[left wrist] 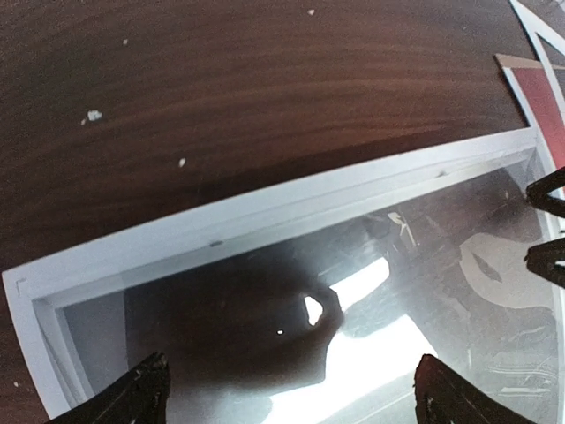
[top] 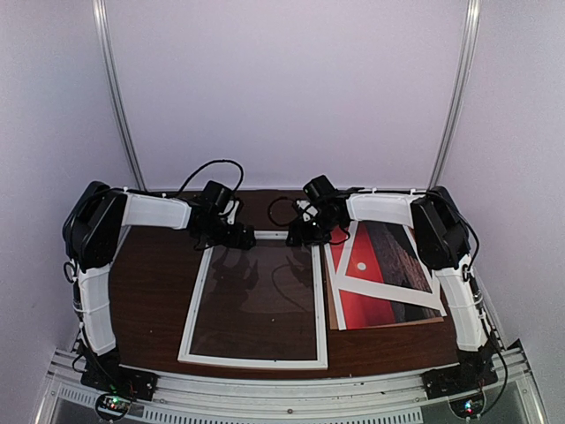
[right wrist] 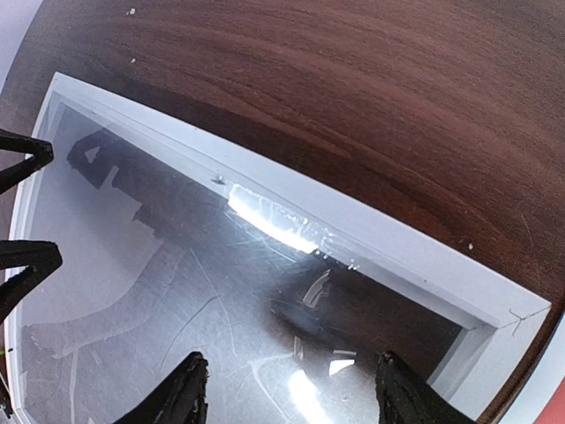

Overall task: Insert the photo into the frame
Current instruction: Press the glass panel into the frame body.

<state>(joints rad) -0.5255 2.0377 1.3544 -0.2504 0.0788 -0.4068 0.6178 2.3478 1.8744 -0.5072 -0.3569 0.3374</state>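
The white frame (top: 320,305) lies flat at the table's middle, with a glossy clear sheet (top: 256,300) inside it. The photo (top: 362,305), red sky and dark rocks, lies to its right, partly covered by a white mat (top: 393,287). Both grippers hover over the frame's far end. My left gripper (top: 231,237) is open above the sheet near the far rail (left wrist: 265,216), its fingertips (left wrist: 132,397) wide apart. My right gripper (top: 311,231) is also open just inside the far right corner (right wrist: 494,309), with nothing between its fingertips (right wrist: 177,393). A strip of the photo (left wrist: 543,106) shows in the left wrist view.
A brown backing board (top: 388,325) peeks out under the photo's near edge. Dark wood table (top: 150,291) surrounds the frame, with white crumbs (left wrist: 93,115) beyond its far rail. The two grippers are close together: the right one's fingers (left wrist: 547,256) show at the left wrist view's edge.
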